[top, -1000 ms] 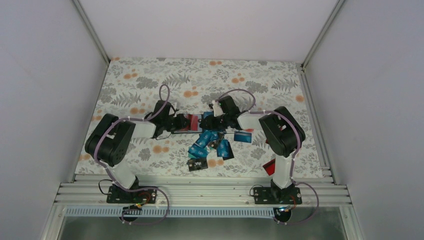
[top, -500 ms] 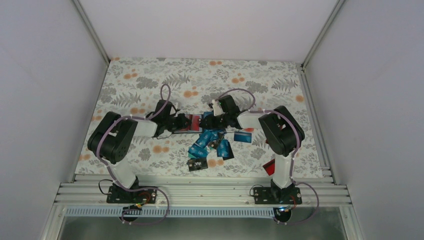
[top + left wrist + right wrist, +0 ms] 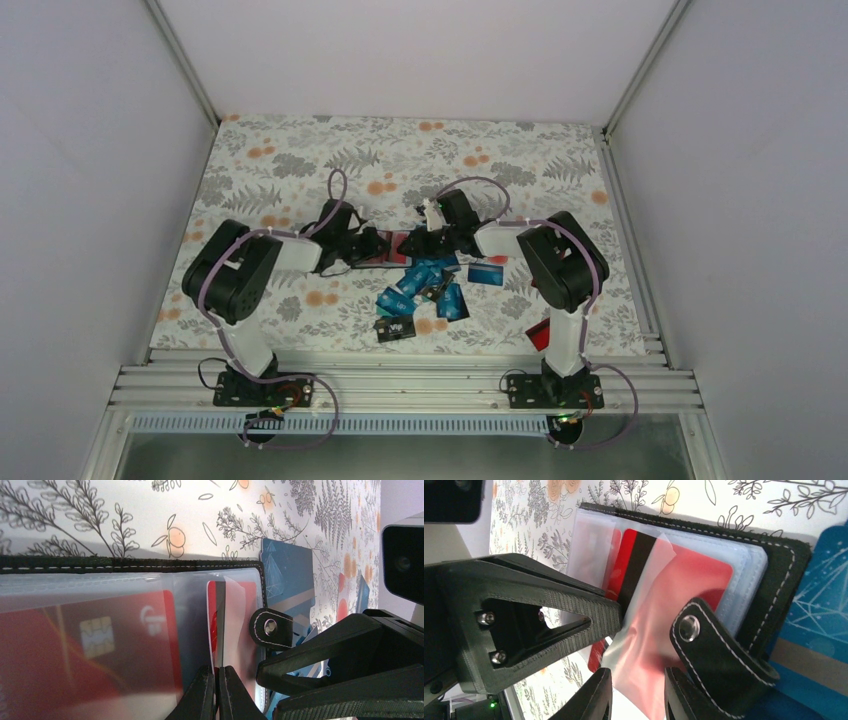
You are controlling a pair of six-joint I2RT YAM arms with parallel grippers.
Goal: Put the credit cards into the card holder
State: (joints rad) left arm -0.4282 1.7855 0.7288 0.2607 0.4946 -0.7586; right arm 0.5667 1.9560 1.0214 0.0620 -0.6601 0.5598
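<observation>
Holder (image 3: pixel 393 245) lies open at the centre of the table (image 3: pixel 290 170), loose cards (image 3: pixel 425 280) toward the near edge. Left gripper (image 3: pixel 216 692), jaws together, pinches a red card (image 3: pixel 212 610) at its sleeve (image 3: pixel 242 625). Right gripper (image 3: pixel 636 700), jaws apart, straddles that sleeve.

In the top view the card holder (image 3: pixel 392 250) lay at the centre of the desk (image 3: pixel 300 170), between the left fingers (image 3: pixel 376 246) on its left and the right fingers (image 3: pixel 410 244) on its right. The credit cards (image 3: pixel 425 285) lay heaped just below it, toward the lower right, a few lying apart
</observation>
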